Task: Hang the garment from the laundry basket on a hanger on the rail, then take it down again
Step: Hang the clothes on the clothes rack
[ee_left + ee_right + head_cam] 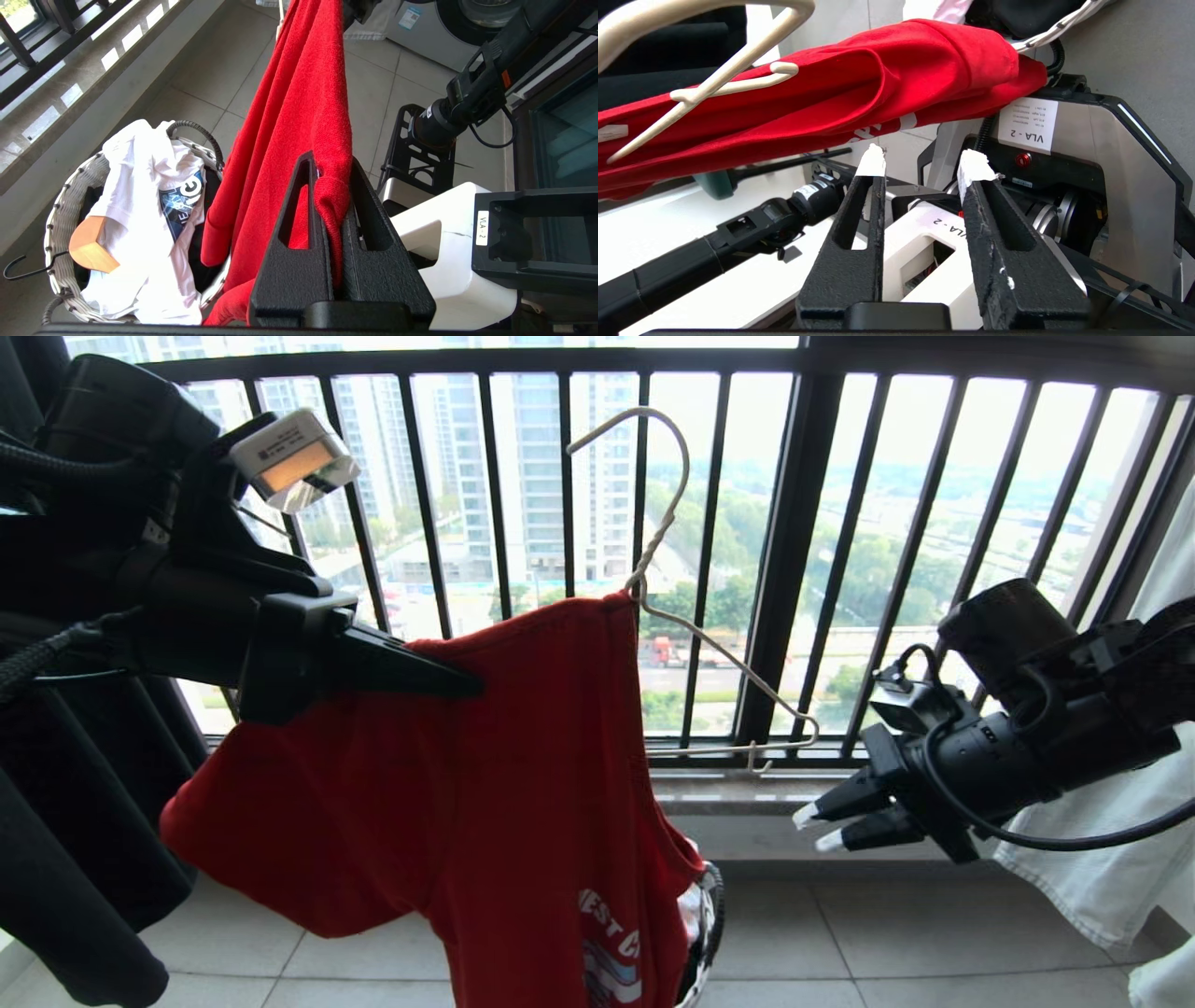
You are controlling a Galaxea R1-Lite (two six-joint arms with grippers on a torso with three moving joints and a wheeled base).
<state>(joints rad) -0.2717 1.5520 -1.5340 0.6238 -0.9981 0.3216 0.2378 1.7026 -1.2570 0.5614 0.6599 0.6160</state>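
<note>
Left gripper (pixel 467 688) pinches the shirt (pixel 485 756) while the right gripper (pixel 810 828), jaws narrowly apart, holds nothing; it should catch the shirt's loose side edge next.

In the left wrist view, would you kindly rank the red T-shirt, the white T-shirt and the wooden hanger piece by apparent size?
1. Red T-shirt, though it hangs nearer the camera, pinched in the left gripper.
2. White T-shirt in the laundry basket.
3. Wooden hanger piece, clearly smallest.
</note>
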